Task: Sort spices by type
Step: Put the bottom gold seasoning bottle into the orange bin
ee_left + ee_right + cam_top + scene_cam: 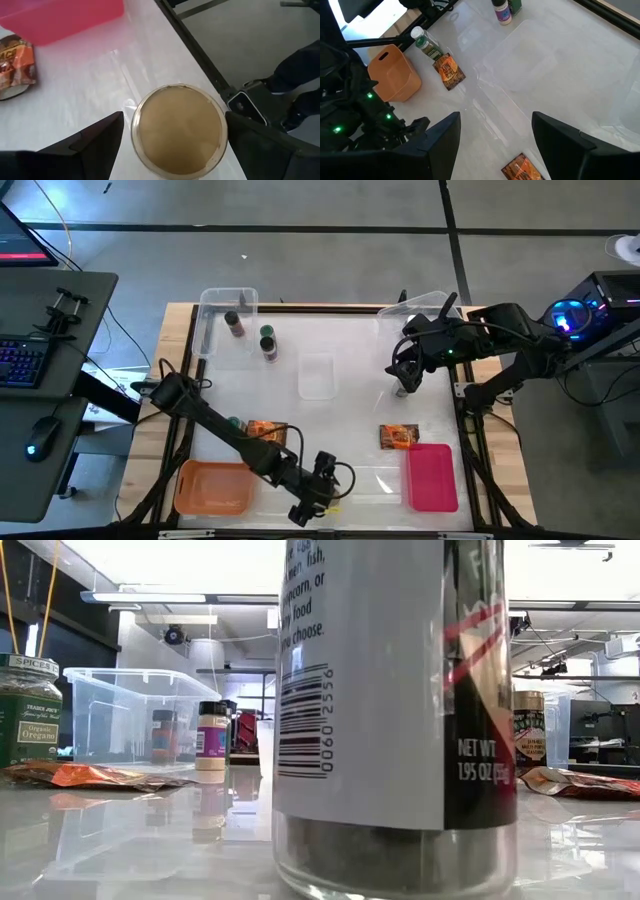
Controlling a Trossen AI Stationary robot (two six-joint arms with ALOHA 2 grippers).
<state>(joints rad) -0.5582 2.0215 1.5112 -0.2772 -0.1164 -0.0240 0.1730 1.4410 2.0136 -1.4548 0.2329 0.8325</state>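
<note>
Near the pink tray (432,477), at the table's front edge, the left gripper (316,498) hovers over a tan-lidded jar (179,131), its fingers (95,141) spread wide on either side of the lid without touching it. In the low view this same jar (395,710) fills the foreground, its barcode label facing the camera.

Just beside the pink tray's far end lies an orange foil packet (398,437). Well to the side of the pink tray, along the same front edge, sits the orange tray (212,488), with a second foil packet (266,433) and a green-lidded jar (426,44) near its far side.

Farther back from the pink tray, the right gripper (405,372) hangs above the table with its fingers (562,140) parted and nothing between them. Across the table from it, a green-lidded jar (267,343) stands just outside a clear tub (226,315), and a dark-lidded jar (234,324) stands inside that tub. A second clear tub (428,305) sits behind the right gripper.
</note>
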